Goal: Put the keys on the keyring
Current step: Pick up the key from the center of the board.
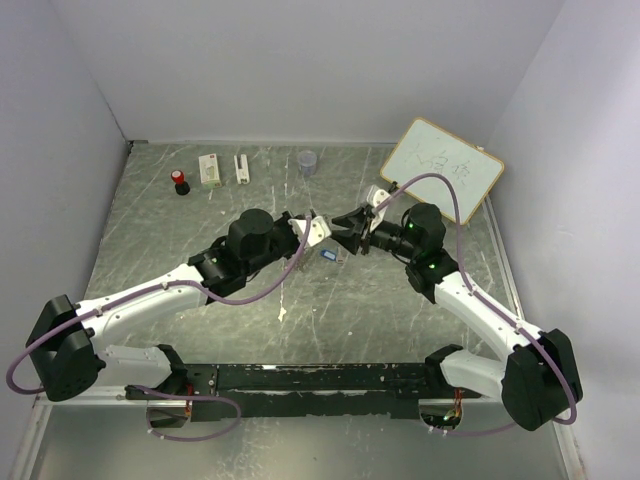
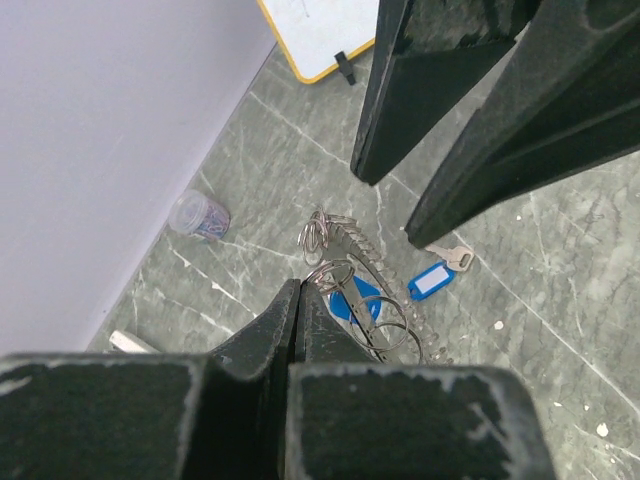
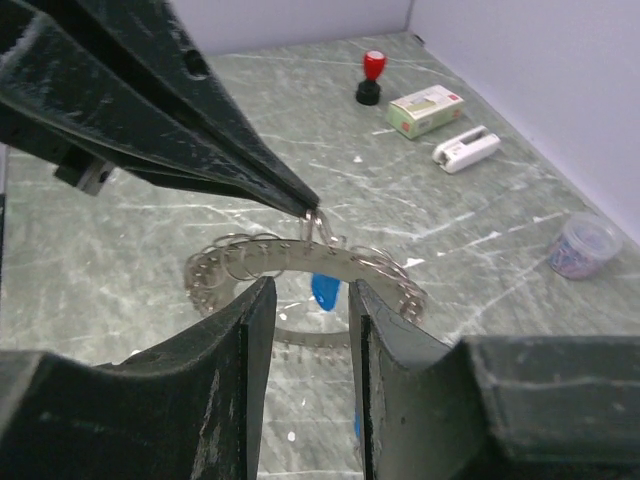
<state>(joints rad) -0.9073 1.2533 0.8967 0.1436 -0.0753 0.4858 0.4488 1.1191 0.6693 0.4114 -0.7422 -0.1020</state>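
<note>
The keyring [image 3: 300, 255] is a curved metal band strung with many small rings. It also shows in the left wrist view [image 2: 390, 290]. My left gripper [image 2: 300, 288] is shut on one small ring at its top and holds it well above the table. In the right wrist view its tip [image 3: 308, 207] comes in from the upper left. A blue-headed key [image 3: 325, 290] shows behind the band. My right gripper [image 3: 308, 300] is open, with its jaws on either side of the band's middle and close in front of it. Both grippers meet at mid-table [image 1: 330, 232].
A blue tag with a silver key [image 2: 432, 282] lies on the table beside the keyring and shows in the top view [image 1: 328, 256]. At the back stand a red stamp [image 1: 181, 183], a white box [image 1: 210, 168], a white stapler-like piece [image 1: 241, 166], a small cup [image 1: 307, 160] and a whiteboard [image 1: 445, 168].
</note>
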